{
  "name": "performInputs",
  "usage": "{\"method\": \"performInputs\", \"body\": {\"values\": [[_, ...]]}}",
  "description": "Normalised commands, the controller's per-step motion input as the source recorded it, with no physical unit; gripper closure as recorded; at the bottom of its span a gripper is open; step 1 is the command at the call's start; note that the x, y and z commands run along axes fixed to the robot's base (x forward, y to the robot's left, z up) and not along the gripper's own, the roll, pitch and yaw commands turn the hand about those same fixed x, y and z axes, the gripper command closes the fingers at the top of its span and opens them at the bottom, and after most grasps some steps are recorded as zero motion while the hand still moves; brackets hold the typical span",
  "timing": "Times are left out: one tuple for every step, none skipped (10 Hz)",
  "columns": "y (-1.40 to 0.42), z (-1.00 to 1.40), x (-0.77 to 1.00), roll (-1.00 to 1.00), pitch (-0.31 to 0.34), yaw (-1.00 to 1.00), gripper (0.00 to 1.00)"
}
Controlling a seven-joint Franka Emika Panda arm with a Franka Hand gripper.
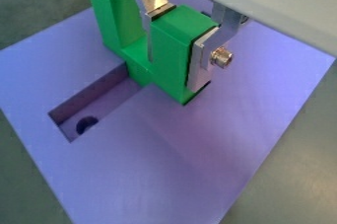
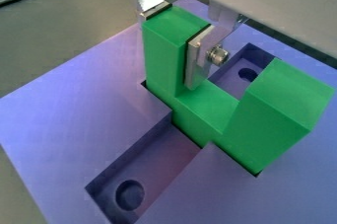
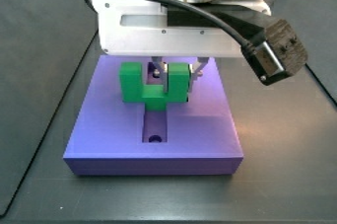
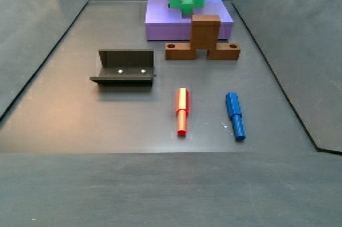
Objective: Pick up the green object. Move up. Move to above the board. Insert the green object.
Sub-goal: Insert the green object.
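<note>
Here the small bright green U-shaped block [image 2: 198, 90] stands with its two thick square legs pointing up and its flat bottom sitting down in the cross-shaped slot [image 2: 132, 169] of the big flat purple board [image 1: 224, 159]. The green block looks smooth and plain, with sharp square corners. The purple board is smooth too, and a small round hole [image 2: 128, 194] shows in the floor of its slot in both wrist views. The gripper [image 2: 178, 33] is right above the board, and its flat silver fingers [image 2: 196, 58] with dark pads are closed on one leg of the green block, holding it tight. In a side view the green block [image 3: 153, 84] sits near the back middle of the board [image 3: 198, 139], under the white body of the arm. In a side view, well apart from the board [image 4: 171, 21], a brown blocky piece [image 4: 205, 37] rests just in front of it, a dark L-shaped fixture [image 4: 123, 69] stands on the grey floor, and a thin red pin [image 4: 183, 110] lies beside a blue pin [image 4: 234, 114].
</note>
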Motion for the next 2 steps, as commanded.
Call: {"method": "performInputs", "body": {"values": [[-0.02, -0.57, 0.0, 0.03, -0.051, 0.0, 1.0], [0.0, 0.0, 0.0, 0.0, 0.0, 0.0, 1.0]]}}
